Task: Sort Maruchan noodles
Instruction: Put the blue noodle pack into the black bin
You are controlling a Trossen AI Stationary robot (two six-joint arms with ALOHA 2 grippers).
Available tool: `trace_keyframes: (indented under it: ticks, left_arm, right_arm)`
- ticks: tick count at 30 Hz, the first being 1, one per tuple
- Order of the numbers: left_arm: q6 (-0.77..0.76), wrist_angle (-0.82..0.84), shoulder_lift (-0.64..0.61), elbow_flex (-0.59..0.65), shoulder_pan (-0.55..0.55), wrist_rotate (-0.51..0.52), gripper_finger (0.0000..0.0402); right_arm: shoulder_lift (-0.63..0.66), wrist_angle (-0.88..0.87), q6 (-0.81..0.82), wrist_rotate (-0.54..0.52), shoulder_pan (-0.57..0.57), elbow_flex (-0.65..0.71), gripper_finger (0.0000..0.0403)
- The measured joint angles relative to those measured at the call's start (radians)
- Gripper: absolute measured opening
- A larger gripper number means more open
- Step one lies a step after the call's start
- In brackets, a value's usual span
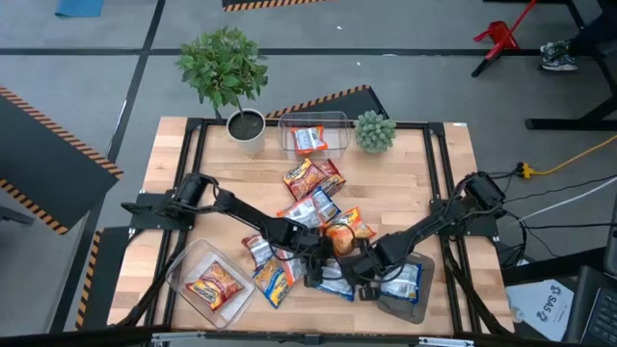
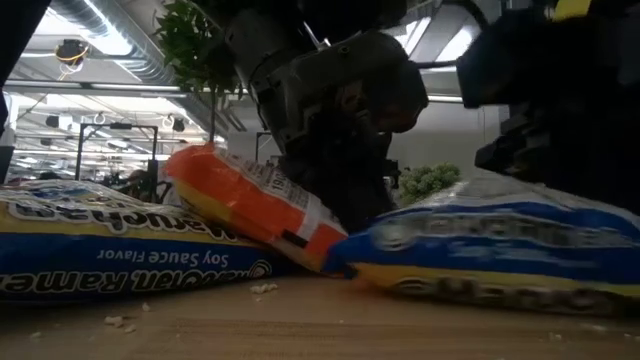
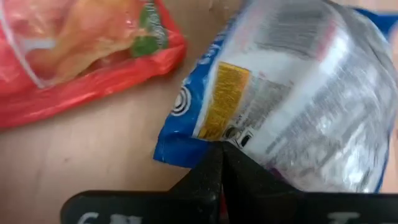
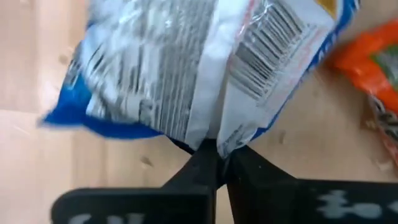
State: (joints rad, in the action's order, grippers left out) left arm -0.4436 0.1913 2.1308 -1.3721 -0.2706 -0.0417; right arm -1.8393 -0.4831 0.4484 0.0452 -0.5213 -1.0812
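Observation:
Several Maruchan noodle packets [image 1: 318, 207], blue-and-white, red and orange, lie in a heap mid-table. My left gripper [image 1: 310, 262] reaches into the heap's near side and is shut on a blue-and-white packet [image 3: 292, 93]. My right gripper [image 1: 355, 278] comes from the right and is shut on a blue-and-white packet [image 4: 186, 68]; whether it is the same packet I cannot tell. A red packet [image 3: 74, 50] lies beside the left gripper's packet. In the low view an orange packet [image 2: 250, 205] leans on a blue one [image 2: 110, 250]. My left gripper pinches the blue-and-white packet between its two fingers at the blue edge [image 3: 205, 140] near a corner. The printed silver back faces the camera. Whether the packet is off the table does not show. My right gripper pinches the blue-and-white packet by the white back seam [image 4: 211, 134] beside the barcode, between its two fingers. The packet's back is turned toward the camera. I cannot tell whether it is lifted.
A clear tub [image 1: 313, 135] with one packet stands at the far edge between two potted plants [image 1: 246, 125] [image 1: 374, 130]. A second clear tub [image 1: 207, 280] near left holds a red packet. A grey tray [image 1: 410, 294] near right holds a blue one.

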Motion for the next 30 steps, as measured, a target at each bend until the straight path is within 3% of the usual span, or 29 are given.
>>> trace_keyframes:
  ticks: [5,21,30]
  left_arm:
    - [-0.022,0.023,-0.054,0.002,0.01,0.007,0.0]
    - [-0.046,-0.022,-0.199,-0.002,0.014,0.001,0.0]
    - [-0.052,-0.099,-0.279,-0.004,0.014,0.002,0.0]
  right_arm:
    - [0.013,-0.084,-0.008,-0.041,-0.001,-0.075,0.0003]
    - [0.031,-0.612,-0.051,-0.124,-0.028,-0.44,0.0]
    - [0.031,-0.95,0.139,-0.131,-0.15,-0.67,0.0]
